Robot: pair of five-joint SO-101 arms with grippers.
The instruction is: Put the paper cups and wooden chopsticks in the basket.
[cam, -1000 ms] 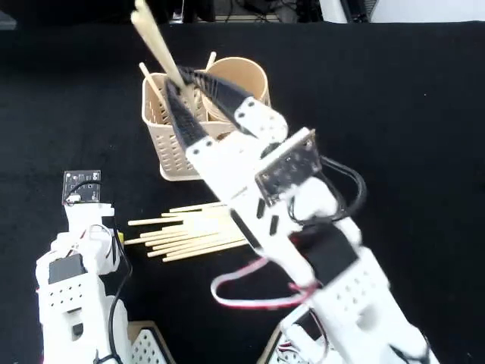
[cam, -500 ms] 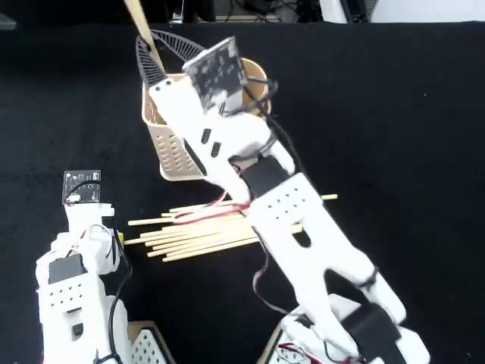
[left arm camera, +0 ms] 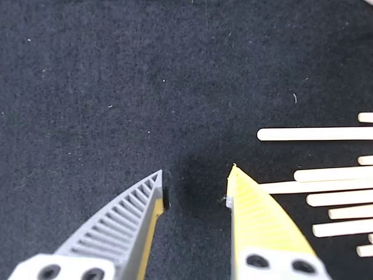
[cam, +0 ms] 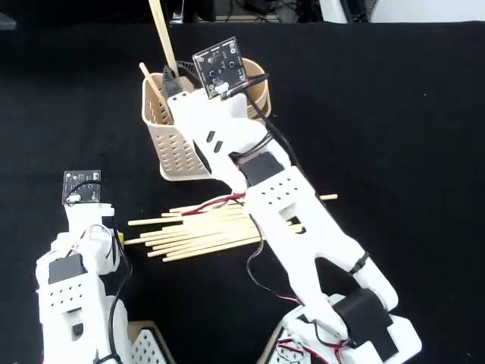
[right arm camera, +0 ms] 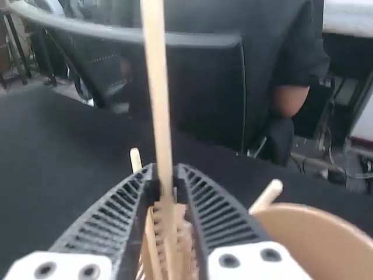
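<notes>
Over the black cloth-covered table, the white right arm stretches far and left, to the cream perforated plastic basket. A tan paper cup already sits in the basket's right side. The right gripper is just above the basket's left compartment, its jaws pinched narrow on two pale wooden chopsticks. Those chopsticks stand nearly upright with their lower ends among the sticks already inside. The step in hand looks like the drop. The next move calls for parting the jaws so the sticks slide down, then lifting straight out so the standing sticks are not dragged along. Most of the job is left: a loose pile of wooden chopsticks lies on the cloth just near of the basket, partly under the right arm. The white left arm sits at the near left. The left gripper hangs over bare cloth beside the pile's left ends, its jaws part open and empty. Two arms working one pile could collide.
</notes>
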